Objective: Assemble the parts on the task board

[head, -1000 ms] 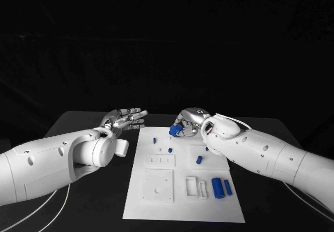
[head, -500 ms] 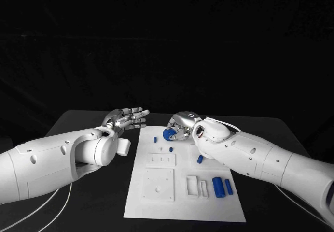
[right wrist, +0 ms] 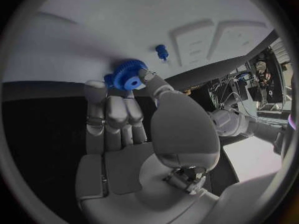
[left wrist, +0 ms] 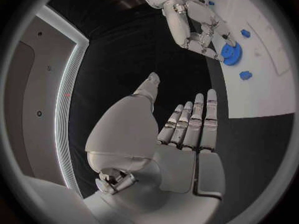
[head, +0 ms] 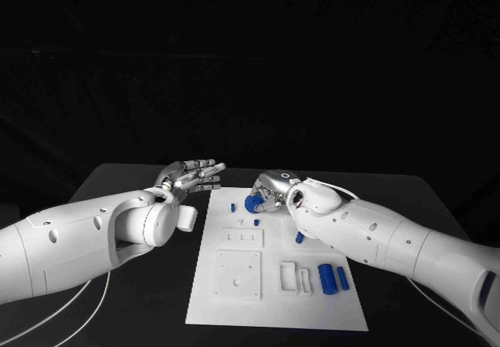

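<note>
Lowered toward the task board (head: 273, 307), the right hand (head: 269, 191) pinches a blue gear (head: 252, 201), ready for seating; left hand (head: 191, 176) hovers empty, fingers apart

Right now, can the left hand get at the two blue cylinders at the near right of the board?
Probably not easily. The left hand is open beside the task board's far left edge, and the right arm lies beside the two blue cylinders, crowding that side.
</note>
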